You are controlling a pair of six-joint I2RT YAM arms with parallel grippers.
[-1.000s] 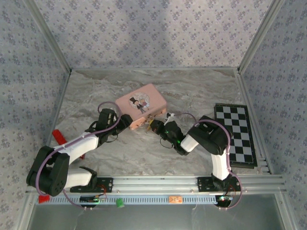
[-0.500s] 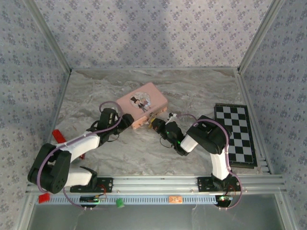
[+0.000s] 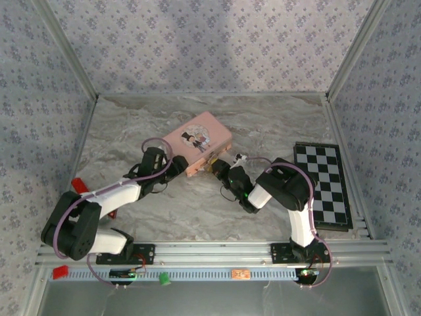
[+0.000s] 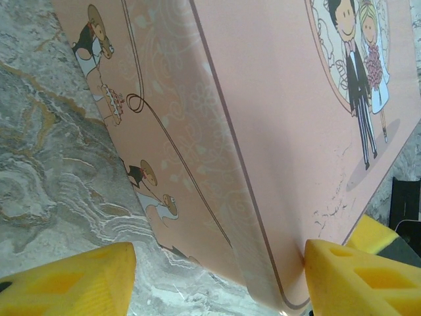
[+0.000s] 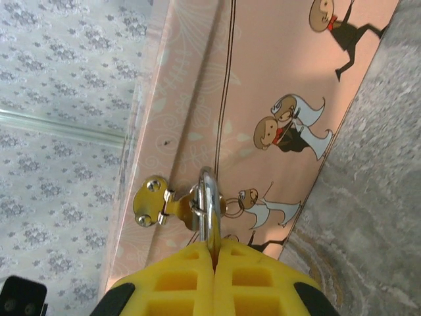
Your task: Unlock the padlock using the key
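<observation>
Right gripper (image 5: pixel 214 253): yellow ribbed fingers pressed together, clamped on the thin silver U-shaped shackle of the small padlock (image 5: pixel 208 197). The padlock body is hidden between the fingers, so its colour can't be told. Shackle passes through the staple of a brass hasp (image 5: pixel 152 204) riveted to the side wall of the pink illustrated tin box (image 5: pixel 276 79). That puts the padlock on the tin's near side, at the seam under the lid.

Left gripper (image 4: pixel 218 253): spread wide and holding nothing, straddling the tin's near-left corner. One yellow finger (image 4: pixel 355 276) sits against the lid edge. The other finger (image 4: pixel 66 283) is apart from the tin wall, with grey surface showing between them.

From the top camera, the tin sits mid-bench toward the far side, turned at an angle, with the bride-and-groom picture on its lid facing up. Both arms reach in to its near edge from either side. Grey marbled bench (image 3: pixel 197 210). Black-and-white checkered board (image 3: pixel 332 178) lies flat at the right, well apart from the tin. Small red piece (image 3: pixel 79 186) at the left edge, just beside the left arm.
</observation>
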